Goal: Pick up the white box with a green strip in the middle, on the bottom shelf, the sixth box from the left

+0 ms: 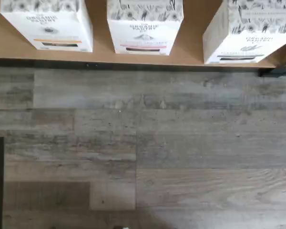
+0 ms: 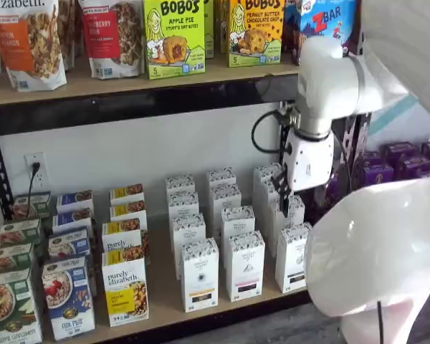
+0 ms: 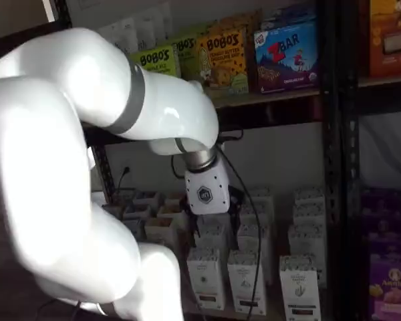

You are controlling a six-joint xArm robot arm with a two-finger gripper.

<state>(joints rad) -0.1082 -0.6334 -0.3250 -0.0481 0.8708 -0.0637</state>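
Bottom shelf (image 2: pixel 165 304) holds the white box (image 2: pixel 292 258), seemingly untouched.

Your arm (image 2: pixel 322 93) is blocking part of the white box (image 2: pixel 292 258) row, and its big blurry shell is hiding the bottom shelf's (image 2: pixel 165 287) right end. In the wrist view, three cartons are getting cut off by the picture's edge. You cannot see the jaws clearly anywhere.
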